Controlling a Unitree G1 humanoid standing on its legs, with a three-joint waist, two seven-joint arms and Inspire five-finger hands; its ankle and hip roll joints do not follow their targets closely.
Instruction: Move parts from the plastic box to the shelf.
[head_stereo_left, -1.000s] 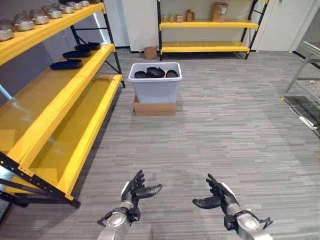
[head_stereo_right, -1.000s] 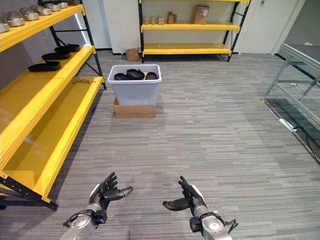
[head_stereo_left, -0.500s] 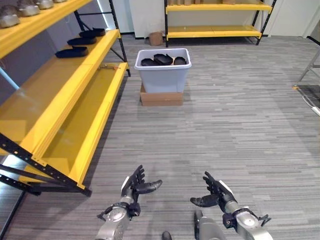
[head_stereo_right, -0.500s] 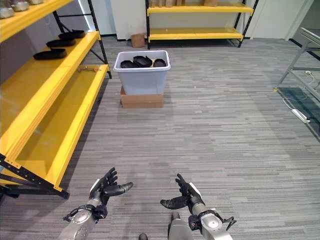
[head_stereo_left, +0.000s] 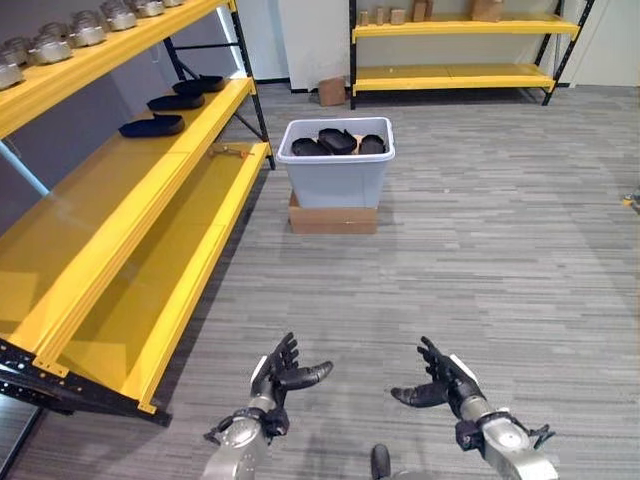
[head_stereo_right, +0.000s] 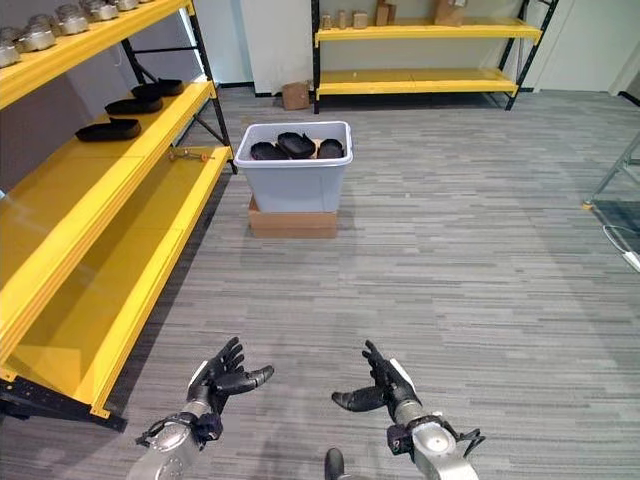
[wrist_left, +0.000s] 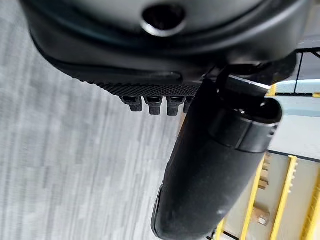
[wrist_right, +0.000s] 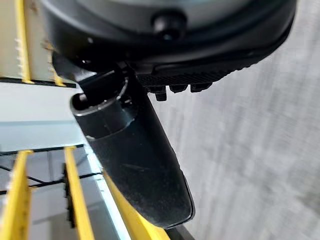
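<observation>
My left hand (head_stereo_left: 277, 372) hangs low in front of me at about 7 o'clock, above the grey floor (head_stereo_left: 500, 260). Its fingers (head_stereo_left: 284, 352) are spread and nearly straight, the thumb sticking out toward the middle, and it has hold of nothing. My right hand (head_stereo_left: 441, 382) hangs at about 5 o'clock in the same pose, fingers (head_stereo_left: 434, 356) loose and extended, thumb pointing inward toward the other hand, also empty. The 2 hands sit level with each other and well apart.

The plastic box (head_stereo_left: 337, 162) stands straight ahead at 12 o'clock, well away from both hands. It is pale grey and rests on a flat cardboard box (head_stereo_left: 333, 217) on the floor. Inside it I see several black parts (head_stereo_left: 337, 143) piled near the rim.

The yellow shelf (head_stereo_left: 140, 190) runs along my left from about 8 o'clock to 11 o'clock, its far end just beside the plastic box. On its middle level lie 3 black parts: 1 nearer me (head_stereo_left: 151, 126) and 2 further along (head_stereo_left: 177, 101) (head_stereo_left: 201, 85). A row of metal parts (head_stereo_left: 70, 33) lines the top level. A small object (head_stereo_left: 231, 152) lies on the lowest level near the far end; I cannot tell what it is.

Another yellow rack (head_stereo_left: 455, 55) stands against the far wall at 1 o'clock, with a few brown boxes (head_stereo_left: 488, 9) on its upper level and a small carton (head_stereo_left: 332, 92) on the floor beside it.
</observation>
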